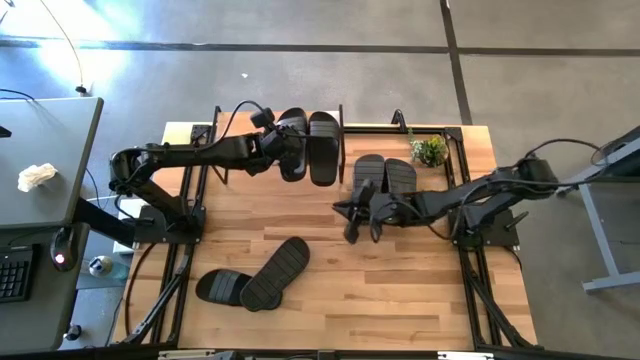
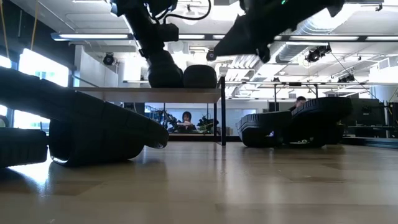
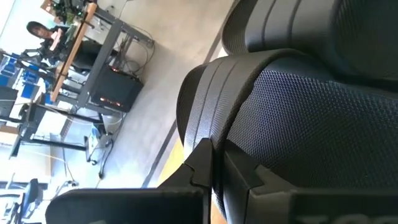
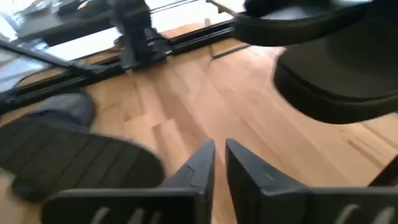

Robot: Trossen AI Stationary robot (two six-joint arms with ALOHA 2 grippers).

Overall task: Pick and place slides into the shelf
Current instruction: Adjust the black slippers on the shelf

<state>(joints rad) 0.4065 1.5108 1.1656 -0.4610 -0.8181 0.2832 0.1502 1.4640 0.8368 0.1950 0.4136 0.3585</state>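
The shelf (image 2: pixel 112 94) stands at the table's far side, and two black slides lie side by side on its top board. My left gripper (image 1: pixel 278 143) is shut on the left one (image 1: pixel 293 145); the other (image 1: pixel 323 148) lies free beside it. Two more slides (image 1: pixel 368 175) (image 1: pixel 400 178) rest soles down on the table to the shelf's right. My right gripper (image 1: pixel 350 212) hovers just near of them, shut and empty, as the right wrist view (image 4: pixel 216 152) shows. The last two slides (image 1: pixel 222 288) (image 1: pixel 275 272) lie at the near left, the right one leaning on the other. My left gripper (image 3: pixel 214 152) pinches the raised edge (image 3: pixel 210 121) of the slide's textured strap between its two fingers. It comes at it from the table's left. The slide sits on the shelf's top board (image 2: pixel 165 76).
A small green plant (image 1: pixel 430 150) stands at the far right corner of the table. A grey desk (image 1: pixel 50 160) sits off the table's left side. Bare wood (image 1: pixel 400 290) fills the near right. People sit at desks in the room behind (image 2: pixel 186 119).
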